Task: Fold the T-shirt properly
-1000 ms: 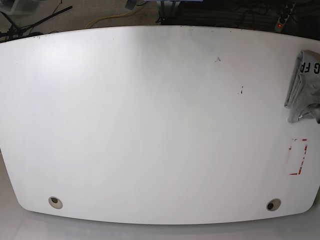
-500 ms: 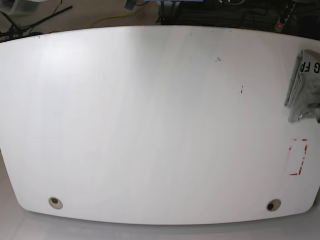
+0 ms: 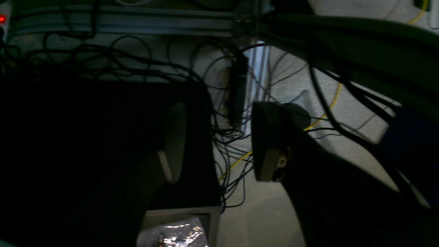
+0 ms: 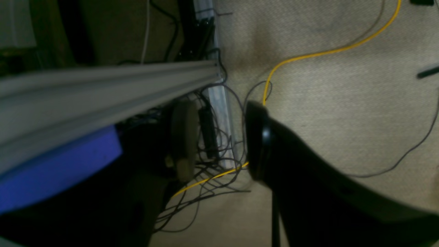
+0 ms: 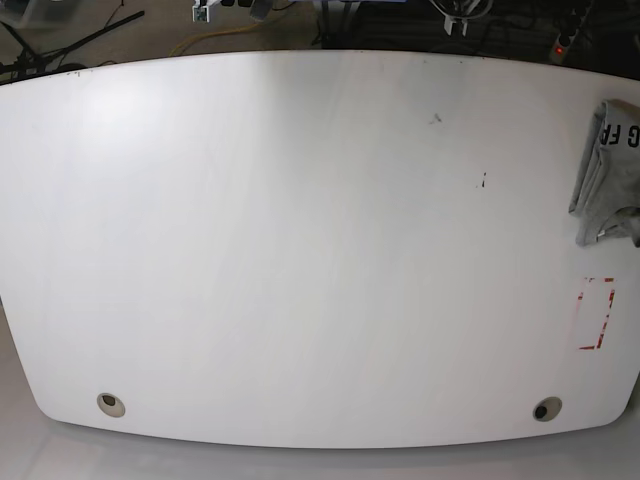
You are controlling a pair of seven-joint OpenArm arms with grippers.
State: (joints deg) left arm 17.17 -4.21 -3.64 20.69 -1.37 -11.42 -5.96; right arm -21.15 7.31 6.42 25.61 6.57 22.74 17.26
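The T-shirt [image 5: 610, 170] is a bunched grey heap with black lettering, lying at the table's far right edge and partly cut off by the frame. The left gripper [image 3: 219, 140] is off the table and looks down at floor and cables. Its fingers [image 3: 267, 144] stand apart with nothing between them. The right gripper [image 4: 221, 137] is likewise open over carpet and a yellow cable, holding nothing. Neither wrist view shows the T-shirt. In the base view only small pale arm parts [image 5: 455, 15] [image 5: 203, 10] peek in beyond the table's far edge.
The white table [image 5: 300, 250] has two cable holes [image 5: 111, 404] [image 5: 547, 409] near its front edge. A red-taped rectangle [image 5: 596, 313] is marked at the right, below the T-shirt. Tangled cables and an aluminium rail [image 4: 103, 85] lie below and behind the table.
Small pale arm parts have come into view past the table's far edge, at upper left and upper right. The T-shirt has not moved.
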